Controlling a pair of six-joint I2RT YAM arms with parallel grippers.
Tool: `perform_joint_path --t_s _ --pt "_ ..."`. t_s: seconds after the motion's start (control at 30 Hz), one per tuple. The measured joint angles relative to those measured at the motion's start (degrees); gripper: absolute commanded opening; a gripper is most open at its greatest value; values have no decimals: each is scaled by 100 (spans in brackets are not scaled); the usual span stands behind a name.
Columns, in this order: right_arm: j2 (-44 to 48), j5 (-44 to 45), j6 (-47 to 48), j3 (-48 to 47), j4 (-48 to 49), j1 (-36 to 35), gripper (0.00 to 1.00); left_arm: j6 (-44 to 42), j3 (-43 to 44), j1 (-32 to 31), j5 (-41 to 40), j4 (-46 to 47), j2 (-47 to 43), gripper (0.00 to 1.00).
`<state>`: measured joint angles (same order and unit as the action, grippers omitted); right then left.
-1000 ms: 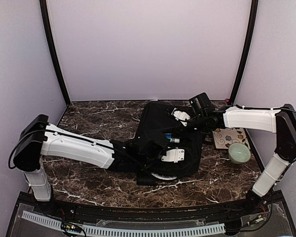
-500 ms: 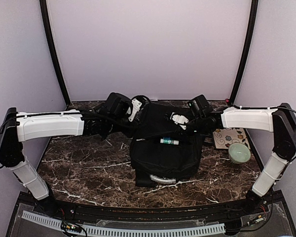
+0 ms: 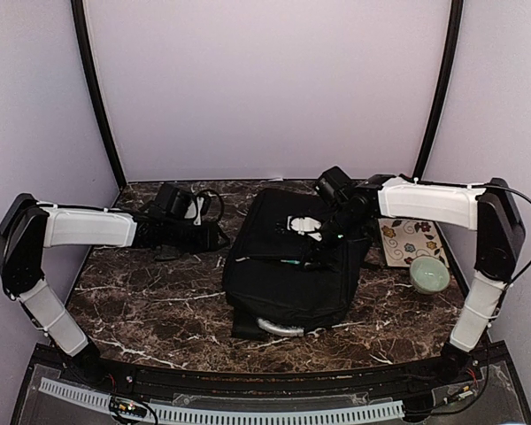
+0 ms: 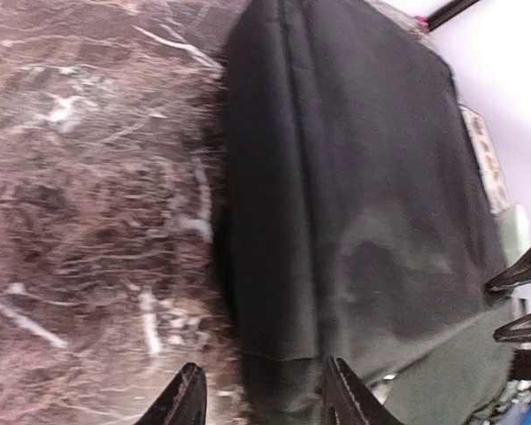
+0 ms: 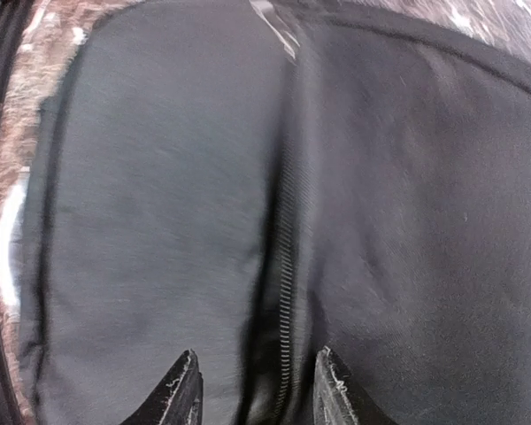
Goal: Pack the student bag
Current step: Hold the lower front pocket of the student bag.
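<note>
1. The student bag is lying flat in the middle of the marble table. Its long side is running from the back wall toward the arms.
2. The right gripper is hanging right over the bag's far end. Its jaws are standing apart with nothing in them. The zipper is running straight out between them.
3. The left gripper is hanging over the table, just beside the bag's left edge. Its jaws are standing apart too, holding nothing. The bag is lying on the side toward the right arm.
4. I think the right arm is the nearer one, so it is looking ready to come down on the zipper line.
</note>
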<state>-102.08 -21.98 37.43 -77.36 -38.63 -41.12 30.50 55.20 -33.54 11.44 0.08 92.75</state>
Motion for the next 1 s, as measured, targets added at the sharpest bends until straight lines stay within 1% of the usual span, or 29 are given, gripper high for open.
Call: perform_joint_path --t_s 0.07,0.13,0.23,0.3,0.37,0.47,0.53,0.63,0.8,1.0 --pt "-13 -50 55 -334 -354 -90 41 179 -26 -2 271 186 28 47" --pt "-87 -52 17 -769 -533 -164 36 374 -90 -2 549 474 48 47" --pt "-323 -22 -120 -1270 -503 -402 30 645 -315 7 824 863 59 47" --pt "-577 26 -295 -1528 -361 -551 25 804 -450 24 938 977 109 46" --pt "-817 74 -466 -1670 -221 -675 23 922 -542 28 970 1029 149 45" --pt "-1220 190 -693 -1851 -28 -876 23 1088 -723 35 977 1143 155 44" --pt "-1432 389 -815 -1934 96 -1036 26 1202 -872 39 979 1237 153 42" --pt "-1711 664 -994 -2151 184 -1283 28 1373 -1075 46 1045 1447 153 40" --pt "-1917 955 -1211 -2400 341 -1530 29 1534 -1257 55 1202 1773 151 34" --pt "-2072 1401 -1405 -2535 466 -1622 28 1672 -1346 57 1342 2013 151 28"
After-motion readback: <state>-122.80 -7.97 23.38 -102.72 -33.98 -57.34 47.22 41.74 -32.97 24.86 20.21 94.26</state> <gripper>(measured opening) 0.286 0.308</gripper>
